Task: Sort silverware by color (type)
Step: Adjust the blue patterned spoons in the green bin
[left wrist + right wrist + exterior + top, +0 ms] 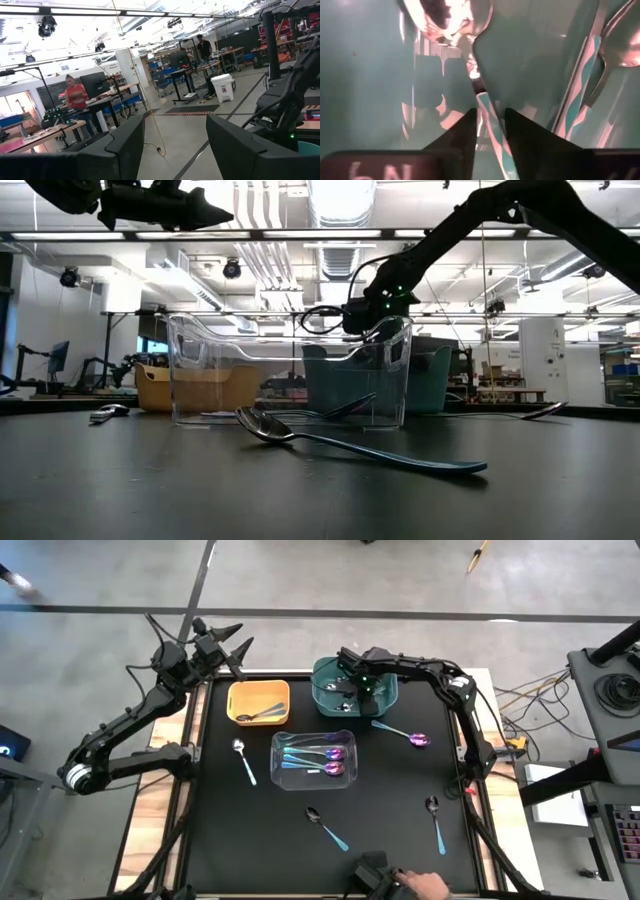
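Nearest the low camera lay a spoon (350, 442) on the black table (400, 800), its dark bowl toward the clear bin (290, 370). Loose silverware was scattered about: one silver-bowled piece (243, 760) left of the clear bin, two dark-bowled ones at the near side (326, 827) (435, 820), and a purple-bowled one (404, 734) just right of the teal bin (385, 700). Purple-bowled spoons (318, 760) sat in the clear bin, and silver ones (262, 714) in the yellow bin (240, 698).

Near the middle of the far side, the right gripper (490, 125) reached down into the teal bin, its fingers narrowly apart with a teal handle (492, 135) between them; whether they pinched it yet could not be told. Judging by this, a spoon was being picked up. Next, the arm would need to close on the handle and lift clear.

At the far left, the left gripper (232, 648) hung above the table edge, fingers spread, holding nothing.
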